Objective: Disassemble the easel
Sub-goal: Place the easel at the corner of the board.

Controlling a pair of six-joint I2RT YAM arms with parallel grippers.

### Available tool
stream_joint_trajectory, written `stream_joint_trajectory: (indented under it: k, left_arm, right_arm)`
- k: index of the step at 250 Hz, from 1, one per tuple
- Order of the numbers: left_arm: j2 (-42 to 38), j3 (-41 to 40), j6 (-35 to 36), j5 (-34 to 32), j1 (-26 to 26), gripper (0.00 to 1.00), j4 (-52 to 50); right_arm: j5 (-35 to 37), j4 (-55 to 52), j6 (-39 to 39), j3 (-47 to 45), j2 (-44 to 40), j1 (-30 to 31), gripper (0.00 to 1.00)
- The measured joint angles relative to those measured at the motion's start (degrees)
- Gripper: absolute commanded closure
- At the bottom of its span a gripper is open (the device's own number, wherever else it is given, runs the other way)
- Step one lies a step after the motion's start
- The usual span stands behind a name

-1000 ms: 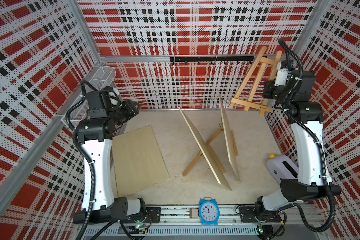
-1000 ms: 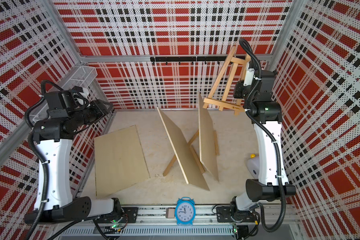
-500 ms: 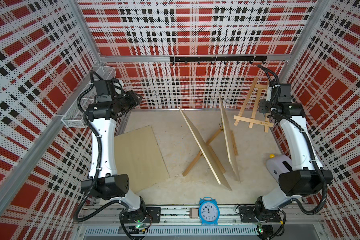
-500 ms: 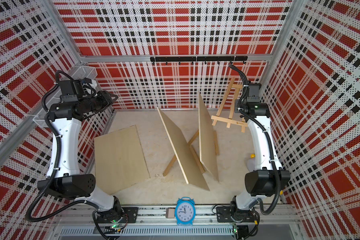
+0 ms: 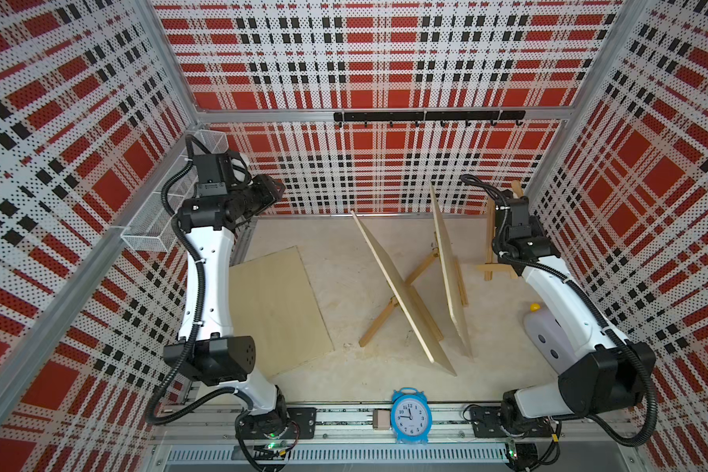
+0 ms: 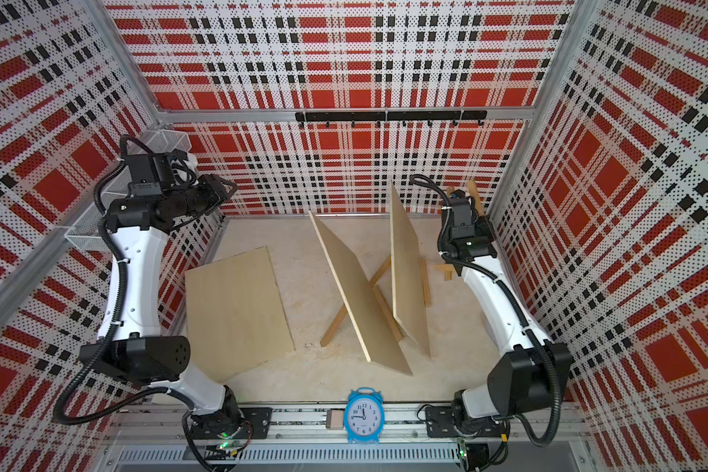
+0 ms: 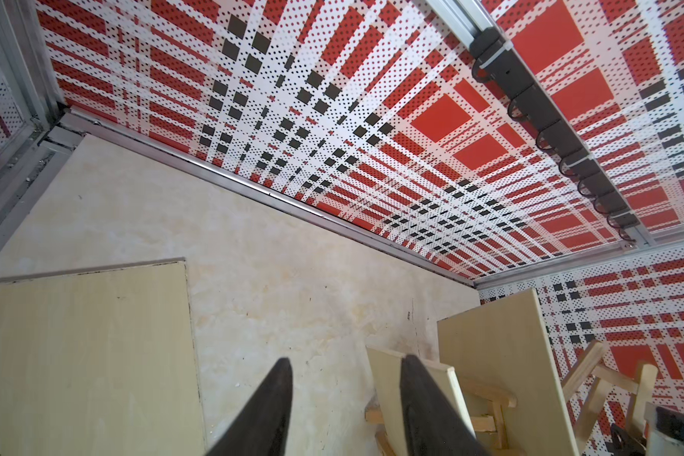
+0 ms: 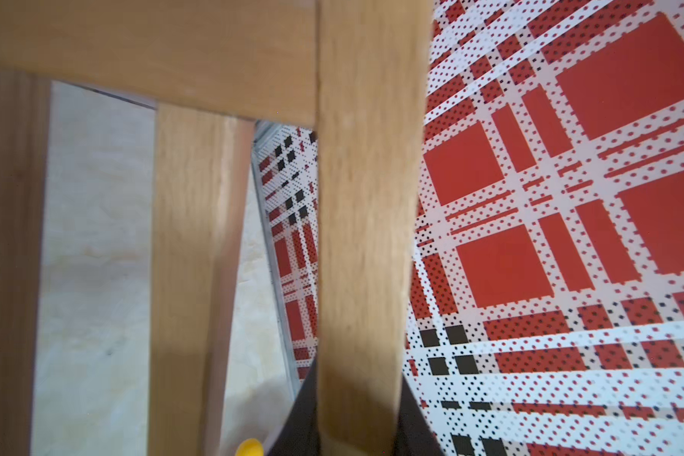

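Observation:
A small wooden easel stands upright in the far right corner, its ledge low over the table. My right gripper is shut on one of its side rails, which runs between the dark fingers. In both top views the wrist hides those jaws. Up near the back left wall my left gripper hangs open and empty, also seen from above as the left gripper. Two more easels in the middle each carry a leaning board.
A flat board lies at the left. The second leaning board stands close to the held easel. A blue alarm clock sits at the front edge, a pale rounded box-like thing at the right, a wire basket on the left wall.
My right arm has brought the held easel down from high up into the far right corner. My left arm has swung its gripper back toward the back left wall, still open.

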Motion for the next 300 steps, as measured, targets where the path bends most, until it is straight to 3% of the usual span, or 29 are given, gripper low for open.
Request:
stream_joint_trajectory:
  k: [45,106,153,191,243,300]
  left_arm:
    - [1.11,-0.07,-0.2,-0.79,-1.18,0.52,0.31]
    - [1.62,-0.48,0.07,-1.88,-1.84,0.52,0.17]
    - [-1.05,-5.75,0.17,-2.75,-0.48,0.52,-0.04]
    - [-4.07,-9.01,0.09,-4.24,1.03,0.52,-0.31]
    - [-7.23,-9.84,-0.42,-5.68,1.11,0.52,-0.2]
    - [-8.72,-11.98,-1.18,-7.45,0.26,0.52,-0.22]
  right_arm:
    - [-0.09,5.29,-3.15,-2.51,3.61,-0.02,0.94]
    - [-4.83,11.58,-1.73,6.36,20.02,-2.89,0.93]
    - [-10.08,13.22,-1.05,9.07,28.7,-7.82,0.88]
    - [-18.32,10.67,1.49,13.38,33.09,-12.39,0.86]
    - [-33.68,4.35,6.64,27.76,41.68,-16.33,0.86]
    - [-42.27,-1.38,9.05,34.97,49.53,-17.42,0.86]
